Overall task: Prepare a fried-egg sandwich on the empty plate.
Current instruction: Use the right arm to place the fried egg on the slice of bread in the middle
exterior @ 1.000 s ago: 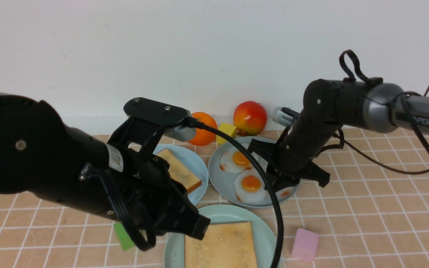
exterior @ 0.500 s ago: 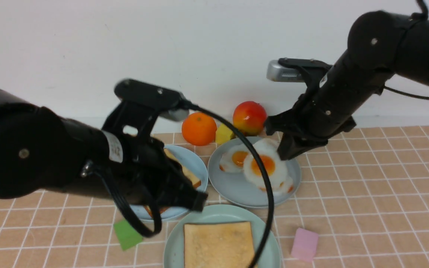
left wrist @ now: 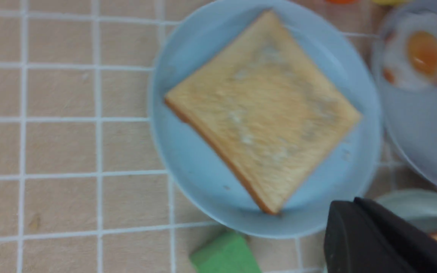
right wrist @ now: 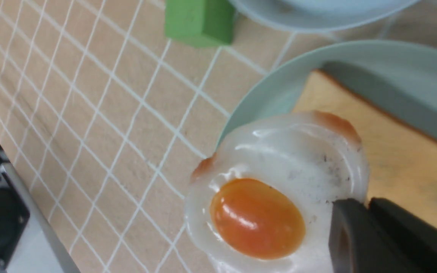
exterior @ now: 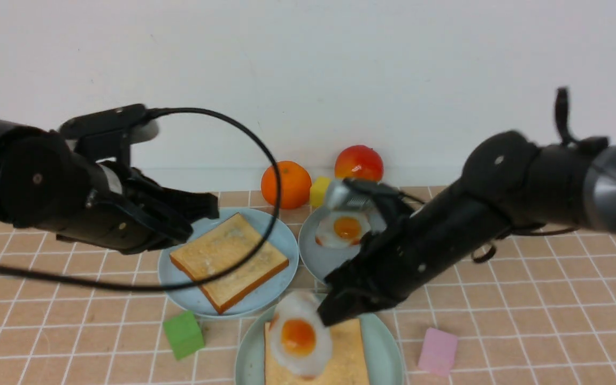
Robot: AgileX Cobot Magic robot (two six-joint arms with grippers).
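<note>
Both arms have shifted: the left one has drawn back leftward, uncovering the blue plate (exterior: pixel 265 294), and the right one has carried the egg (exterior: pixel 300 339) from above the grey plate (exterior: pixel 316 262) down to the mint plate (exterior: pixel 385 342).

The left gripper (left wrist: pixel 349 216) hangs empty near the blue plate's left side, its fingers pressed together. Its cable loops across the second toast (exterior: pixel 212 251), which lies flat on that plate. A green block (exterior: pixel 183 334) sits just in front.

On the mint plate lies the toast (exterior: pixel 348 355); the front view's lower edge cuts off both. The egg dangles over the toast's left part, pinched at its rim by the right gripper (exterior: pixel 332 313). I cannot tell whether egg and toast touch.

The right arm hides much of the grey plate, where a second egg (exterior: pixel 343 229) shows. The left wrist view is blurred.

A pink block (exterior: pixel 437 350) lies right of the mint plate. By the wall stand an orange (exterior: pixel 285 184), a yellow block (exterior: pixel 321 191) and a red fruit (exterior: pixel 359 162).

Counted: three plates, two toasts, two clear eggs, three blocks.
</note>
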